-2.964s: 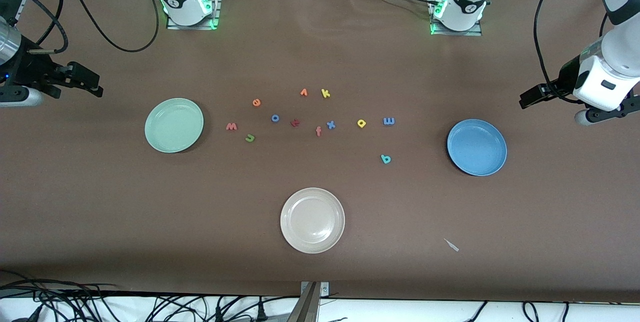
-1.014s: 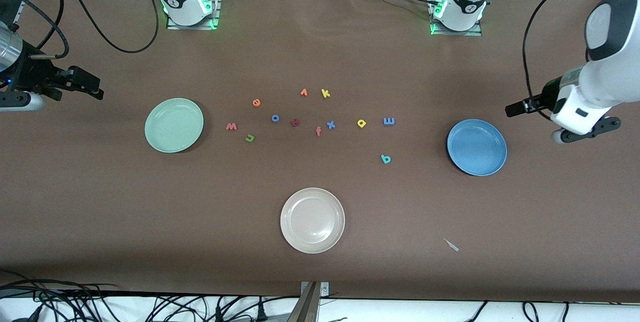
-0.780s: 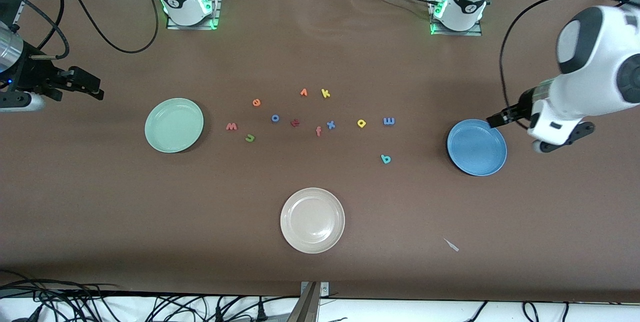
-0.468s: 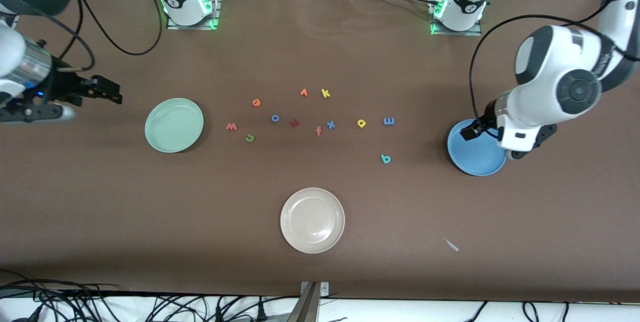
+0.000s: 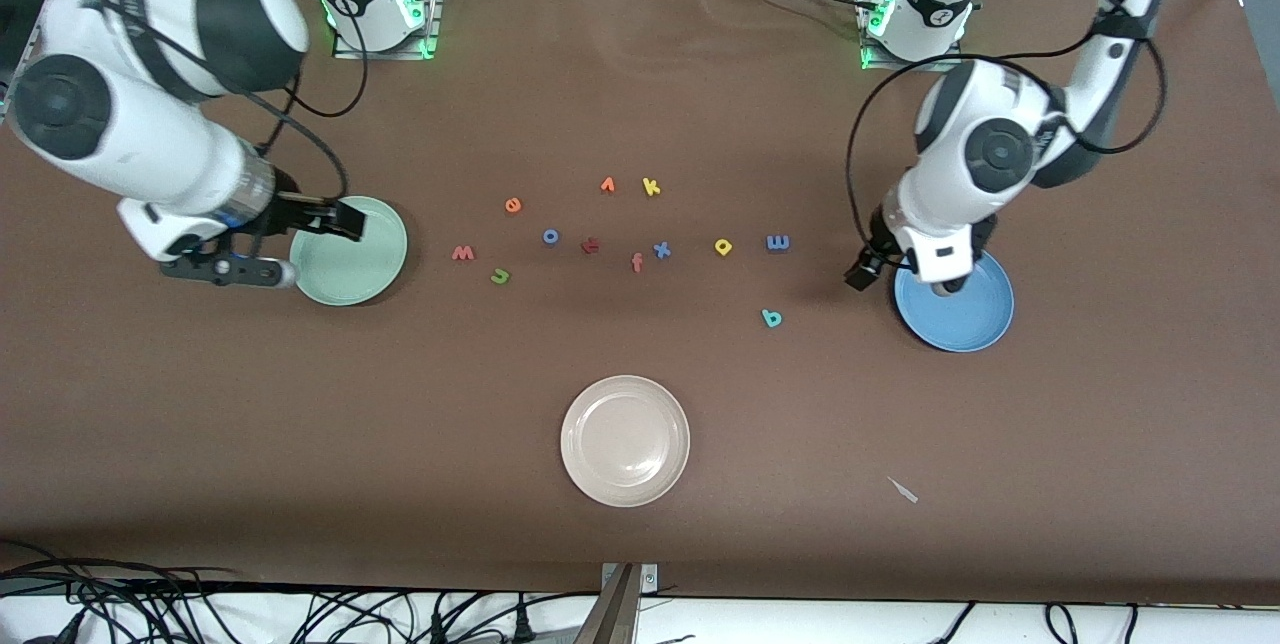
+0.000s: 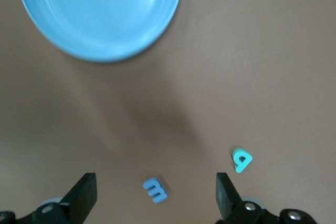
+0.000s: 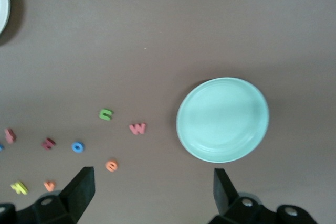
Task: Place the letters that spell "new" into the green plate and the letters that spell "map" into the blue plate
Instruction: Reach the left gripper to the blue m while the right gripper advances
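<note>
The green plate (image 5: 370,269) lies toward the right arm's end of the table, and my right gripper (image 5: 340,221) hangs open and empty over it. Beside the plate are the salmon "w" (image 5: 462,252), green "n" (image 5: 500,275) and orange "e" (image 5: 513,205). The right wrist view shows that plate (image 7: 223,119), the "w" (image 7: 137,128), the "n" (image 7: 106,114) and the "e" (image 7: 111,165). My left gripper (image 5: 861,275) hangs open and empty over the table beside the blue plate (image 5: 960,319). The blue "m" (image 5: 778,242), yellow "p" (image 5: 723,246) and teal "a" (image 5: 771,318) lie close by. In the left wrist view the "m" (image 6: 155,190) shows between my open fingers (image 6: 84,195).
Other letters lie mid-table: blue "o" (image 5: 550,236), a dark red letter (image 5: 590,245), salmon "f" (image 5: 637,263), blue "x" (image 5: 661,249), an orange letter (image 5: 607,185) and yellow "k" (image 5: 651,187). A beige-white plate (image 5: 625,440) sits nearer the camera. A small white scrap (image 5: 903,490) lies near the front edge.
Both arms have swung in from the table's ends: the right gripper from outside the green plate to over it, the left gripper across the blue plate toward the letters. No letter has moved.
</note>
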